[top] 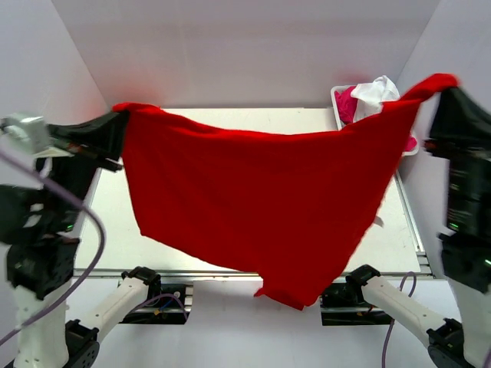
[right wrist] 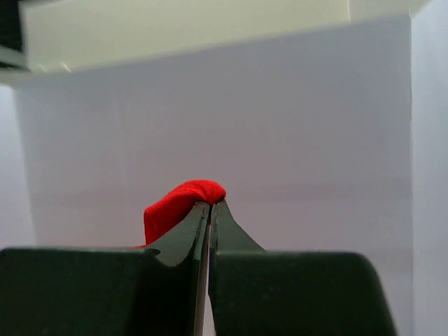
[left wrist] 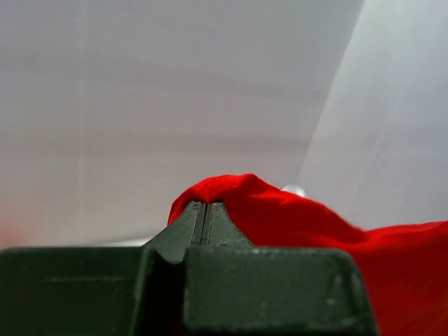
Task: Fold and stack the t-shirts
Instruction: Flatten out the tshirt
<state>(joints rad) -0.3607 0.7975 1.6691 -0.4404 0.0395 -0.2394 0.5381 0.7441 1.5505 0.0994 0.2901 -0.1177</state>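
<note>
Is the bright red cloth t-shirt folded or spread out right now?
Spread out: the bright red cloth t-shirt hangs unfolded over the table, stretched between the shut left jaws and right jaws.

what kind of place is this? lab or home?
Likely a lab test cell: plain white walls box in a metal-edged table, with a bin of clothes at its far right corner.

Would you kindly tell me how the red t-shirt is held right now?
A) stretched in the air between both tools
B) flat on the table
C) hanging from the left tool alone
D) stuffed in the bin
A: the red t-shirt hangs spread, one end pinched in the left tool, the other in the right tool.
</note>
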